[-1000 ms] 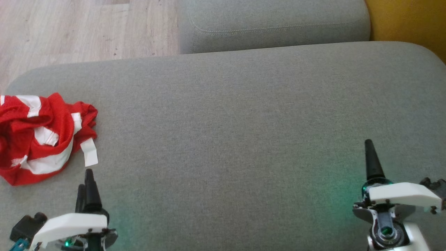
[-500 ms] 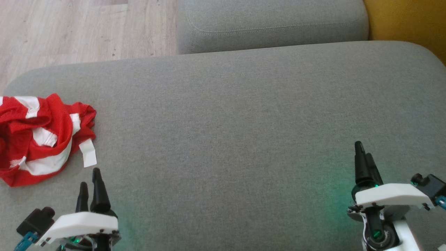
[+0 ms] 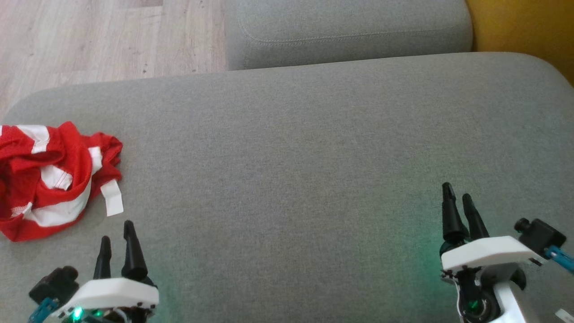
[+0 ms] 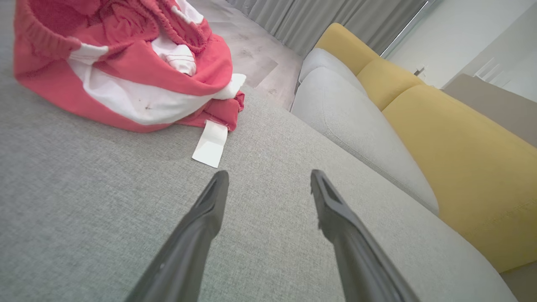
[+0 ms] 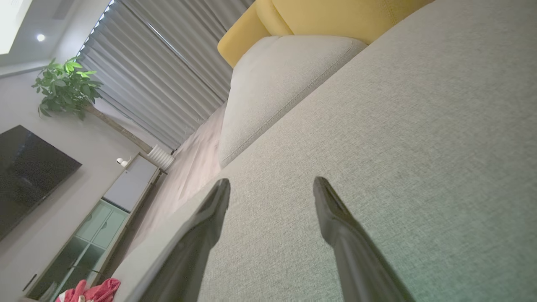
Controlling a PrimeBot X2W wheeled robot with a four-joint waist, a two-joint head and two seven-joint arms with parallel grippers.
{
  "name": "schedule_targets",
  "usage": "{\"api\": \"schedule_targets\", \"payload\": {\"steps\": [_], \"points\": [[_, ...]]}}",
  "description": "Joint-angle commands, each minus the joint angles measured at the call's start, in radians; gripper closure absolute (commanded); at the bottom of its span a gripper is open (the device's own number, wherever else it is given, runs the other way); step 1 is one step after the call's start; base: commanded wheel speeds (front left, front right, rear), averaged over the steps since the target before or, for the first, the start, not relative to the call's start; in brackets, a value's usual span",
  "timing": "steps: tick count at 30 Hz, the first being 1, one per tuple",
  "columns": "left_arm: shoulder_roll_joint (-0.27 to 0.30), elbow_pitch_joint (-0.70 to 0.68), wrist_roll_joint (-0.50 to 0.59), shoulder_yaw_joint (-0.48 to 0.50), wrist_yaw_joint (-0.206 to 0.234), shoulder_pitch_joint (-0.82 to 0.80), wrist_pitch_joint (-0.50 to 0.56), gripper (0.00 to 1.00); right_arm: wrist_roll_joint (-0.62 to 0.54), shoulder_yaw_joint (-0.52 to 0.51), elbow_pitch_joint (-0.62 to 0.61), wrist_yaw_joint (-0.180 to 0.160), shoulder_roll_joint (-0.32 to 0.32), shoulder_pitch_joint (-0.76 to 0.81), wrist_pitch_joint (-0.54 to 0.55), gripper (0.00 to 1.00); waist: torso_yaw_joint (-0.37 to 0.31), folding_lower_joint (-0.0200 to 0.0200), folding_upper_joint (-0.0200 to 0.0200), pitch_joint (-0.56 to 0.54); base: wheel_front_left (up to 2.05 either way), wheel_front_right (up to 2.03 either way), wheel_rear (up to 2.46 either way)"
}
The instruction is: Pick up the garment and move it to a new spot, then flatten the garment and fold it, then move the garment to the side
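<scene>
**Both grippers turn and settle; the garment is not yet touched**

Compared with one second ago, the left gripper (image 3: 116, 231) has drawn back a little toward the near edge. It has also turned, so that its two fingers now show apart instead of one behind the other. The right gripper (image 3: 456, 191) has moved somewhat to the left and turned in the same way. The garment (image 3: 49, 179) itself has not moved; the small shift of the whole picture comes from the camera. In my judgement the first step, the picking up, has not started yet, and the arms are only getting ready.

Both grippers stand wide and hold nothing. The garment, red with white stripes, lies crumpled at the left end of the grey seat cushion (image 3: 287, 148). It is just beyond the left gripper and to its left. Its white label (image 3: 112, 204) is the part nearest to the fingertips, close but not touching. The right gripper is well apart from the garment, over the right side.
</scene>
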Motion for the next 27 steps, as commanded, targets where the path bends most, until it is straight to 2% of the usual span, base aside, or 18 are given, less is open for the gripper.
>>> {"api": "schedule_targets", "payload": {"steps": [1,27], "points": [[0.022,-0.024,0.029,0.009,0.005,-0.027,-0.013,0.00,-0.029,0.017,-0.027,0.005,-0.008,-0.066,-0.016,0.00,0.000,0.0000,0.0000,0.000,0.00,0.00,0.00],[0.021,0.012,0.335,0.012,0.024,-0.013,-0.090,0.00,-0.381,0.062,0.018,0.006,-0.003,-0.080,-0.092,0.00,-0.009,0.0000,0.0000,-0.008,0.00,0.00,0.00]]}}
